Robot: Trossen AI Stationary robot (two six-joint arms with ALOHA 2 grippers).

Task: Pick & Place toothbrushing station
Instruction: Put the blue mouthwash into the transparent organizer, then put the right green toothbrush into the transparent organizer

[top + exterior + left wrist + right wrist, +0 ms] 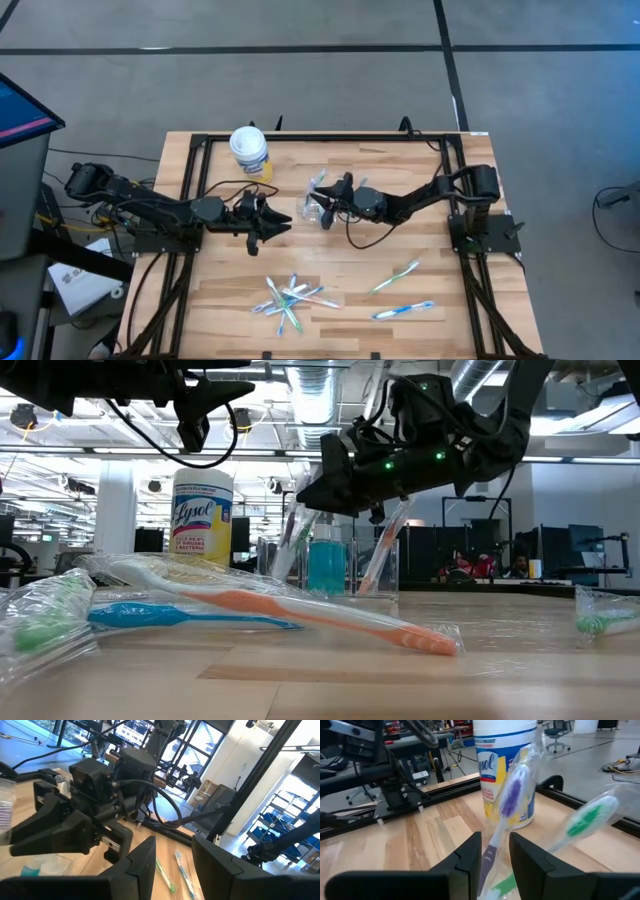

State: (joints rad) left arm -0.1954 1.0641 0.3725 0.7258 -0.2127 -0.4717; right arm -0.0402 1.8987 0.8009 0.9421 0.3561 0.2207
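Clear cup (335,565) — wrapped toothbrushes (385,555) upright inside, teal tube (326,565)

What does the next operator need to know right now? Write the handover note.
Right gripper: over the clear cup, fingers either side of a purple-bristled toothbrush; whether it grips, I cannot tell.
Left gripper: open, empty, waiting beside the cup.
Done: the cup holds a few brushes, including a green-bristled toothbrush.
Left: a pile of wrapped brushes at the near edge and two more to its right.
The Lysol tub stands behind.
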